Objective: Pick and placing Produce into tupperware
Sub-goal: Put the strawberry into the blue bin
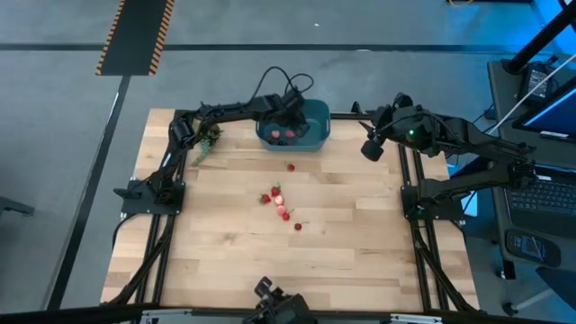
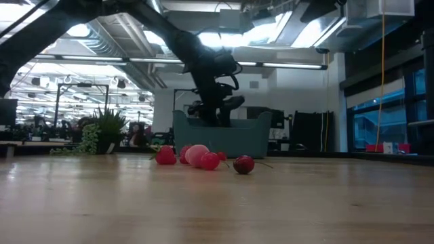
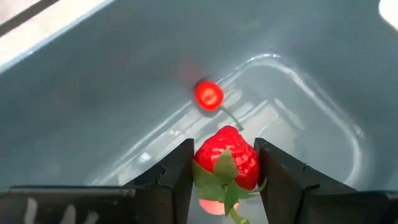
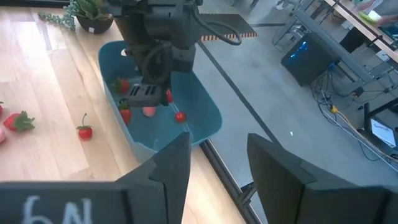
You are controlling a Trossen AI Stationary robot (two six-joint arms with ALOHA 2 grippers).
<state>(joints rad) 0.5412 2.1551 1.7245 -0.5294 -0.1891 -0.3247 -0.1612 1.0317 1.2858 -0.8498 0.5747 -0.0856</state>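
Observation:
The teal tub stands at the table's far edge, in the middle. My left gripper reaches into it from above and is shut on a red strawberry with a green top. In the tub lie a red cherry and a pinkish piece; the right wrist view shows a few red pieces there. More red pieces lie on the table's middle, a cherry nearer the tub. My right gripper is open, above the table's far right corner. My left gripper pinches the strawberry between its two fingers, one on each side of the red body, which sits near its leafy top. The fingers point down into the tub. The strawberry hangs above the tub's floor, clear of the cherry.
A green leafy bunch sits at the far left, next to the tub. Black frame rails run along the table's left and right edges. Bare wood lies toward the near edge. Beyond the far edge is grey floor.

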